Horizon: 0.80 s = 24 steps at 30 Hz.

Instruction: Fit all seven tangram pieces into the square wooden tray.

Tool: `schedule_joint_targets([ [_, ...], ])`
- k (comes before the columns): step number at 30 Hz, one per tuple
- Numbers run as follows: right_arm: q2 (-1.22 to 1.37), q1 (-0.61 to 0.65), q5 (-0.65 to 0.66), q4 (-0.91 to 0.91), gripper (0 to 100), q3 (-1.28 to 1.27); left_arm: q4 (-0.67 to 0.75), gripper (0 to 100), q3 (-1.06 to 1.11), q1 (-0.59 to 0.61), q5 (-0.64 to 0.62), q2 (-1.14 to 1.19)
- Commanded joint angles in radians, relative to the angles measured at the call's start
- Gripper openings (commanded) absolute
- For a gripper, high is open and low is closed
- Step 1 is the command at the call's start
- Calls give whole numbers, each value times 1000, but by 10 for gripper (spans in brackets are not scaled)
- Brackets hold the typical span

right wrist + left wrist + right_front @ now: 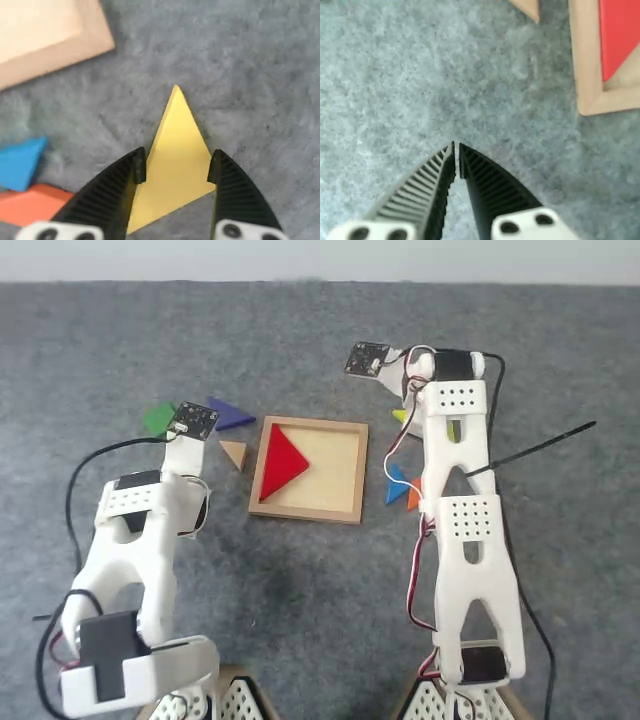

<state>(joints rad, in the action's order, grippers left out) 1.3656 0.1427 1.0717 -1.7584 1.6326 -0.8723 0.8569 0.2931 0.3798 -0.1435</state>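
The square wooden tray [345, 502] lies mid-worktop and holds one large red triangle [280, 462] against its left side. On the grey felted worktop [300, 590], a green piece [157, 418], a dark blue triangle [232, 414] and a small tan triangle [234, 453] lie left of the tray. A light blue triangle [397, 483] and an orange piece [413, 498] lie to its right. The right pincer [176, 165] is spread wide, straddling a flat yellow triangle [175, 135]. The left pincer [456, 146] is clenched on nothing, near the tray's corner.

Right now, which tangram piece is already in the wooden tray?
The red triangle: it is the only piece lying inside the tray.
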Motion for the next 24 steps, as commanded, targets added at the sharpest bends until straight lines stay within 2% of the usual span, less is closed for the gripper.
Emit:
schedule_joint_targets([
  [1,-93,30,-172,-39,195,52,14,14,-4,3,9,-49],
  [3,-128,42,-249,-39,196,52,14,14,-4,3,9,-49],
  [5,-150,44,-272,-38,198,52,14,14,-4,3,9,-49],
  [7,-156,35,-236,-38,207,51,14,14,-4,3,9,-49],
  [11,-157,-8,-203,-36,299,-44,14,14,-4,3,9,-49],
  [18,-153,-85,-176,42,288,-186,14,14,-4,3,9,-49],
  [24,-151,-96,-173,145,288,-279,14,14,-4,3,9,-49],
])
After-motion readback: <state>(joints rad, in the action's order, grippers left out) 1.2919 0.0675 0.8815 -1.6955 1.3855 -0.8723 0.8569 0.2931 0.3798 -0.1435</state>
